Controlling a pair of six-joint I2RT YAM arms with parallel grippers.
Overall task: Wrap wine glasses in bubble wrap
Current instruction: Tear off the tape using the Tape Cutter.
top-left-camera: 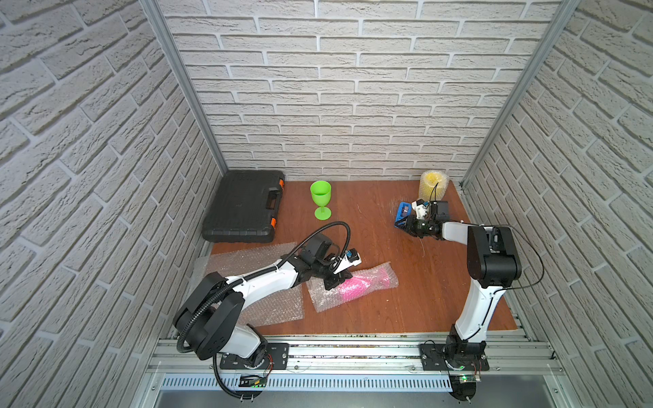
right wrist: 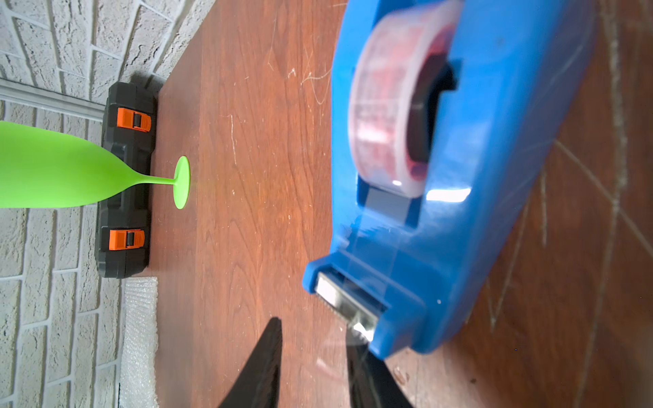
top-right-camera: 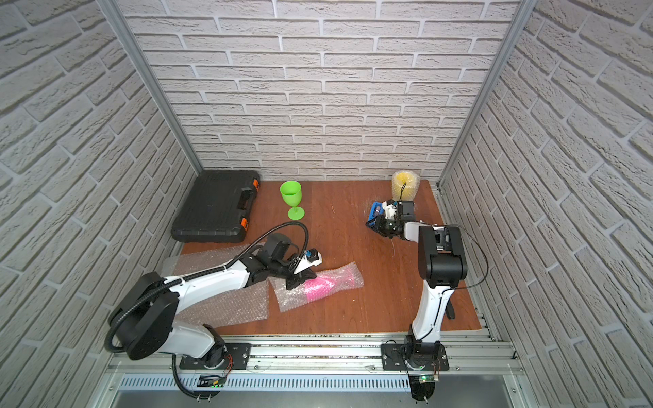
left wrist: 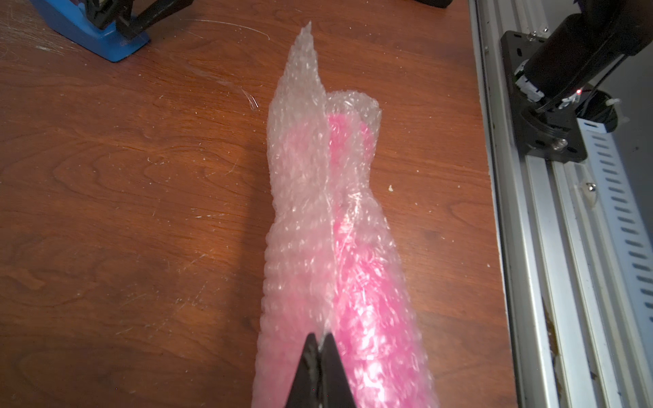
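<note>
Toward the front edge of the table [top-left-camera: 406, 282], I see my left gripper [left wrist: 321, 340] clamped on crinkly bubble wrap [left wrist: 300, 212] round the lying pink goblet [left wrist: 367, 282]; right gripper [right wrist: 314, 339] gapes beside the blue tape dispenser [right wrist: 477, 212].

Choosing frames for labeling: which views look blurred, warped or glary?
Right wrist view: tape dispenser soft up close, glare on it, green goblet stretched at the edge. Left wrist view: pink goblet blurs near the lens. In both top views: evenly lit, no glare.
</note>
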